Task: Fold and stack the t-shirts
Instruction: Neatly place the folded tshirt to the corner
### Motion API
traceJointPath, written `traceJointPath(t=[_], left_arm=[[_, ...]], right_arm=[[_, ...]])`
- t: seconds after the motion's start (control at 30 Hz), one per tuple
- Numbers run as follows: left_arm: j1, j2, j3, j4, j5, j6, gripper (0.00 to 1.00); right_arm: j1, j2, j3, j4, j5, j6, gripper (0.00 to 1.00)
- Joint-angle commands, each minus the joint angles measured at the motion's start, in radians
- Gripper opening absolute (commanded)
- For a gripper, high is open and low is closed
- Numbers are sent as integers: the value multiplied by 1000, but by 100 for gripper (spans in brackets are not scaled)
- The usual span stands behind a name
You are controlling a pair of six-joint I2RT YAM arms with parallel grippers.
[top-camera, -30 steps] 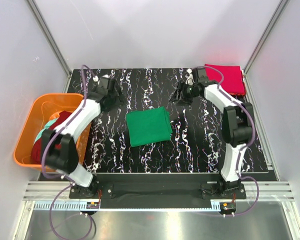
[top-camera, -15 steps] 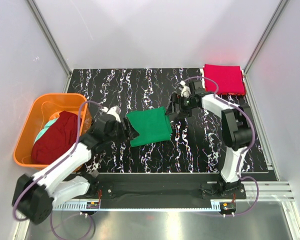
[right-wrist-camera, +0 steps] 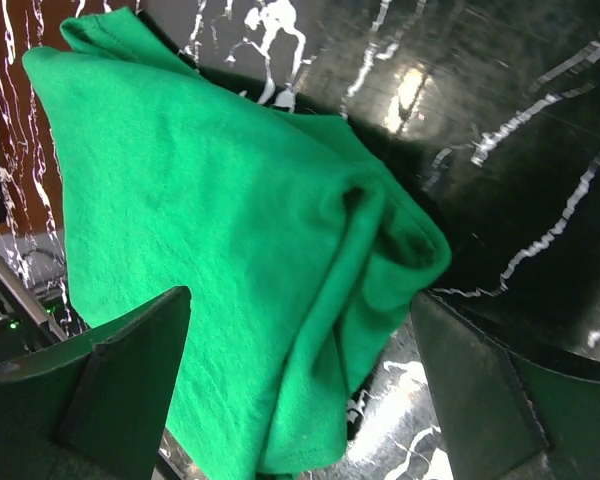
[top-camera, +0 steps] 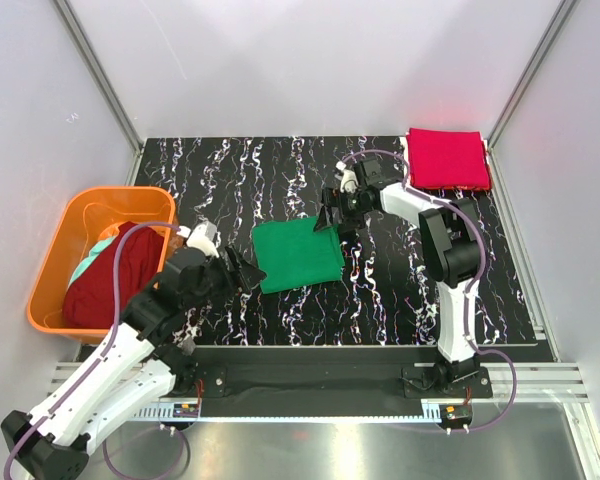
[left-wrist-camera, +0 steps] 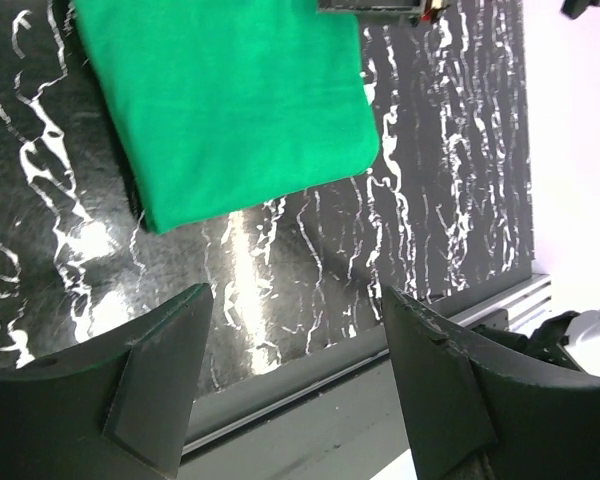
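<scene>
The folded kelly green t-shirt (top-camera: 298, 255) lies in the middle of the table. My left gripper (top-camera: 242, 268) is open and empty just off its near left edge; the left wrist view shows the shirt (left-wrist-camera: 230, 100) ahead of my spread fingers (left-wrist-camera: 155, 385). My right gripper (top-camera: 330, 218) is open at the shirt's far right corner; in the right wrist view the bunched corner (right-wrist-camera: 360, 260) lies between my fingers (right-wrist-camera: 130, 380). The crimson red t-shirt (top-camera: 448, 158) lies folded at the back right. The maroon t-shirt (top-camera: 105, 280) and the pale teal garment (top-camera: 90, 258) lie in the basket.
The orange plastic basket (top-camera: 60, 225) stands on the table's left side. The black marbled table (top-camera: 400, 290) ends at a metal rail along the near edge (left-wrist-camera: 310, 395). White walls close in the back and both sides.
My left arm has swung from the back left, by the basket, over to the green shirt's near left edge. My right gripper has moved left onto the shirt's far right corner.
</scene>
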Motion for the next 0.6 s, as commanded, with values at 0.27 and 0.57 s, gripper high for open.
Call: traceJointPath(t=[0.27,0.57], left_arm=[[-2,-8,67,-35,-14,34,75],[-2,-39,103,-83,-25,52,76]], right_arm=[[31,85,-13,108,-143,51,67],[28,135,68,184,-291,92,0]])
